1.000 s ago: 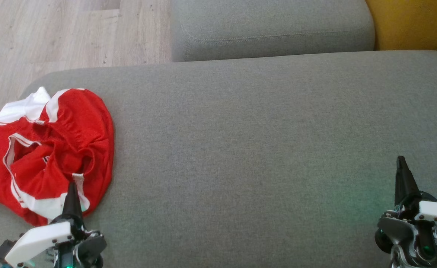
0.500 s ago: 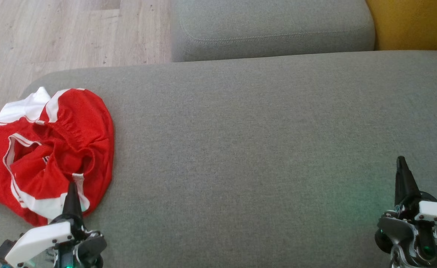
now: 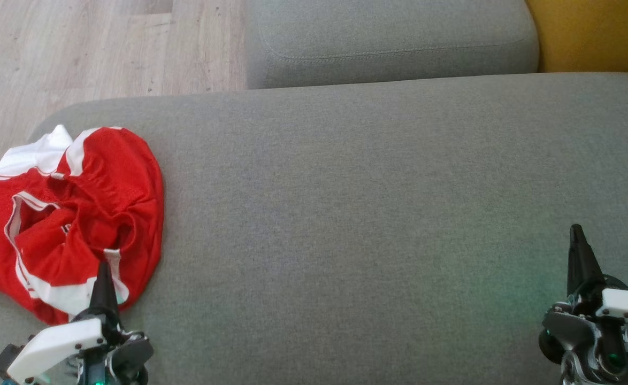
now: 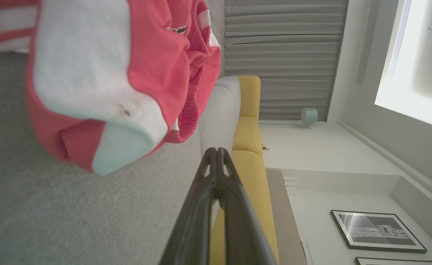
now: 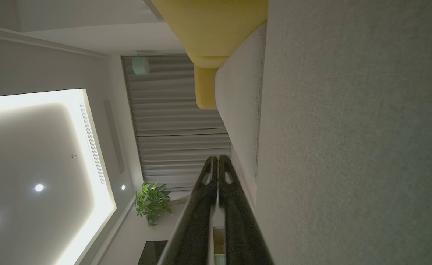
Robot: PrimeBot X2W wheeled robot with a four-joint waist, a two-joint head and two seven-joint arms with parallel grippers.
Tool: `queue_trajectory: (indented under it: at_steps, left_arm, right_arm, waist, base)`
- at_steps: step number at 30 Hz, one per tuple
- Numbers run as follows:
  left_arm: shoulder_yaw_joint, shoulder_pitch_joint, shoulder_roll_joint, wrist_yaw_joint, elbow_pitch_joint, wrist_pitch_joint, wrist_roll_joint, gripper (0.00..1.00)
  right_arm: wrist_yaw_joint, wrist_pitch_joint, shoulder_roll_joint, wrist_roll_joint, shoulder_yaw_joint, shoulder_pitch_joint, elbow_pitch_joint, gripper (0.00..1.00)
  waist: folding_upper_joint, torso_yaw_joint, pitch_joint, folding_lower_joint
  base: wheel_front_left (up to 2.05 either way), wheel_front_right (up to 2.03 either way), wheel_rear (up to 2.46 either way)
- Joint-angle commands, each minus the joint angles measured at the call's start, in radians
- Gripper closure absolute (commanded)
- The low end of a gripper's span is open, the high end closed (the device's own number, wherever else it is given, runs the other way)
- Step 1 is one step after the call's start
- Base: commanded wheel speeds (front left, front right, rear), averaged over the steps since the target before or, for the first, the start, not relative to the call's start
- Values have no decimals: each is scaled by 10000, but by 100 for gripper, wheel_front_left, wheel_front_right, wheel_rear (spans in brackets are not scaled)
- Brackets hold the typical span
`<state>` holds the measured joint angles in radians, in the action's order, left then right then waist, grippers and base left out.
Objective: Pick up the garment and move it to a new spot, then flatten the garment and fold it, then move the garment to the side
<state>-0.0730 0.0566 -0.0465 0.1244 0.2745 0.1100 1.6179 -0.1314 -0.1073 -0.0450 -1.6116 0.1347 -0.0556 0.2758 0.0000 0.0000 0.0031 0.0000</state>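
**Nothing has moved: the garment waits at the seat's left end**

Over the last second nothing shifts in the head view. The garment, both arms and the camera sit just as they did.

The red and white garment lies crumpled at 9 o'clock on the grey sofa seat, with its outer edge at the seat's rim beside the wooden floor. The left tool stands at 7 o'clock in that view, fingers pressed together and empty, its tip over the garment's hem at the heap's 5 o'clock. Its own wrist camera shows the garment at 10 o'clock from the fingertips, with no cloth between them. I cannot tell whether the tip touches the fabric.

The middle of the seat is bare grey cloth. The right tool stands at 4 o'clock, also pressed together and empty, well apart from the garment.

I judge the first step has not begun. The left tool would have to part before it could take the cloth.
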Motion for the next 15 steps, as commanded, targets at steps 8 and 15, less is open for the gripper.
queue_trajectory:
  at_steps: [8,15]
  left_arm:
    - [73,-108,8,-11,318,-8,-4,0]
    - [217,-434,25,-11,820,-130,-103,0]
  right_arm:
    - [0,4,25,-1,-19,131,312,0]
    - [0,105,52,45,-163,523,771,0]
  waist:
    - [0,0,1,0]
    - [0,14,-31,0]
  base:
    - [0,0,0]
    - [0,0,0]
